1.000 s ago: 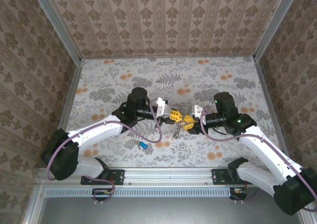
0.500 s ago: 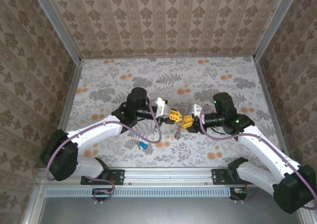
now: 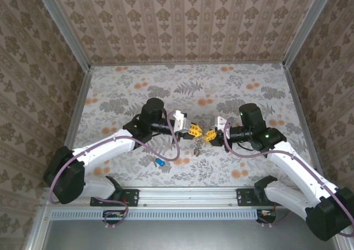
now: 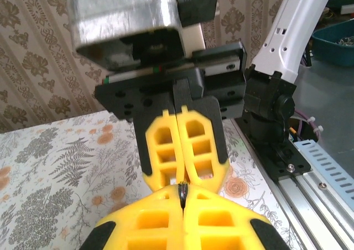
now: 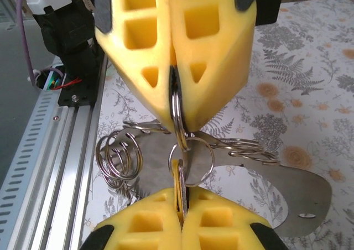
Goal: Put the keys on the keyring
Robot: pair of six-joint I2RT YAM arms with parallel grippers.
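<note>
The keyring (image 5: 176,113), a bunch of linked steel rings, hangs between my two grippers above the table's middle (image 3: 198,145). My left gripper (image 4: 183,192) is shut on one thin ring; in the right wrist view it comes in from the top (image 5: 176,120). My right gripper (image 5: 180,206) is shut on another ring of the bunch, linked to a small ring (image 5: 193,160) just below the left fingers. From above, the left gripper (image 3: 193,130) and the right gripper (image 3: 211,135) point tip to tip. The blue-headed key (image 3: 160,162) lies on the table near the left arm.
More loose rings dangle to the left (image 5: 113,157) and right (image 5: 246,149) of the gripped ones. The aluminium rail (image 3: 188,194) runs along the near edge. Patterned walls (image 3: 182,23) close in the floral table on three sides.
My right gripper's jaws have closed onto a ring of the bunch. Both arms have stayed almost in place, tips facing each other.
</note>
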